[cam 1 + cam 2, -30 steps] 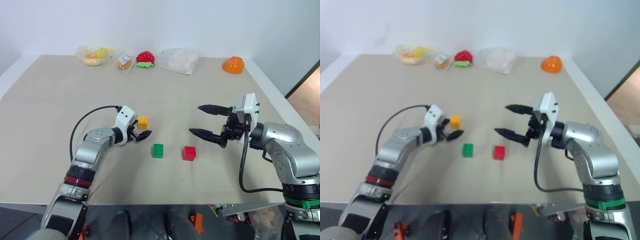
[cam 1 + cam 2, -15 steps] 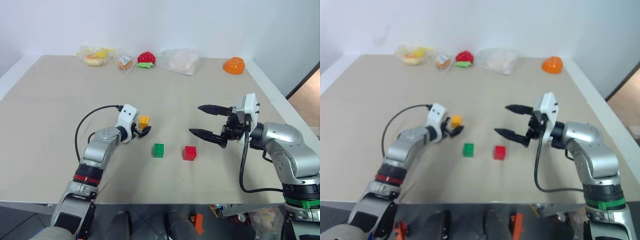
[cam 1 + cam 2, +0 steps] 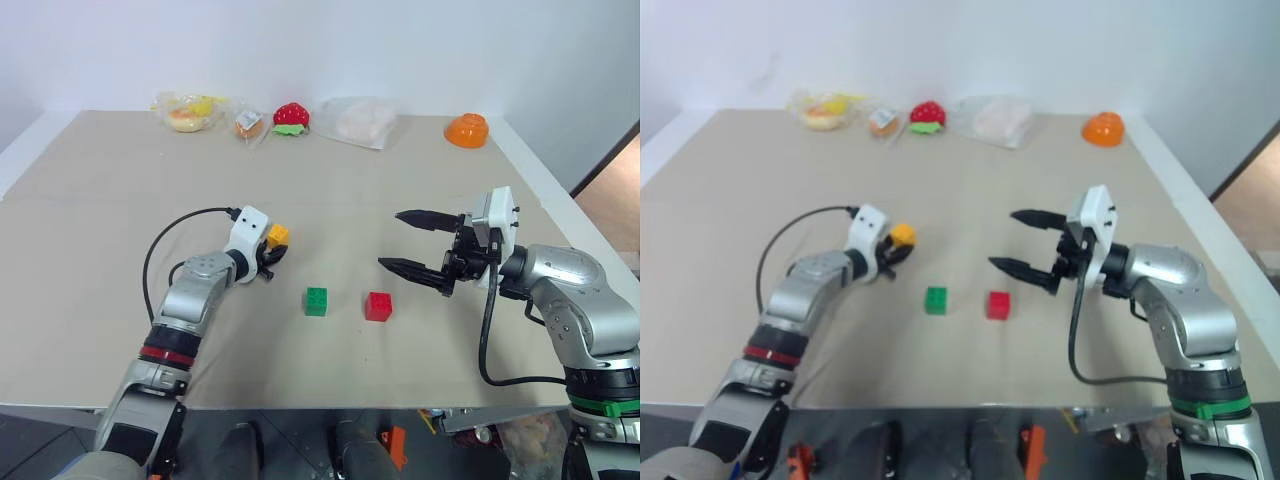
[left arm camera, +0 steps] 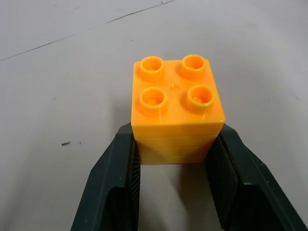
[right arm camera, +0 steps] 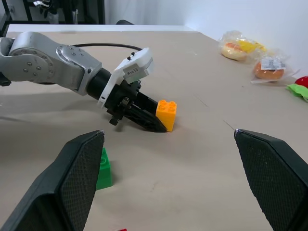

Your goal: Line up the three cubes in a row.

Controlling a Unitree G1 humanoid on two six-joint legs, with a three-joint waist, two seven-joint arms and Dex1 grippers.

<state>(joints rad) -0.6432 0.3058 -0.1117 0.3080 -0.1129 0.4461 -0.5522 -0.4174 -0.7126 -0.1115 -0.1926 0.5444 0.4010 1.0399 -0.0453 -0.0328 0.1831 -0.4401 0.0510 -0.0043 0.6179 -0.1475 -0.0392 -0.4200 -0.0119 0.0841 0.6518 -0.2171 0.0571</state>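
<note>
No text, brand, number or sign is showing legibly anywhere. One wrapped bun (image 5: 269, 70) at the far edge of the surface is carrying a small white label, but its print is too small to read. The studded blocks and the robot's casings are bearing no readable marks.

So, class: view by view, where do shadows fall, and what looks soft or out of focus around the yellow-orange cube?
Left wrist view: the yellow-orange cube is sharp, a soft shadow beneath it between the fingers. Right wrist view: the near fingers are fairly sharp and the left gripper casts a faint shadow on the table. Left eye view: even light, weak shadows.
</note>
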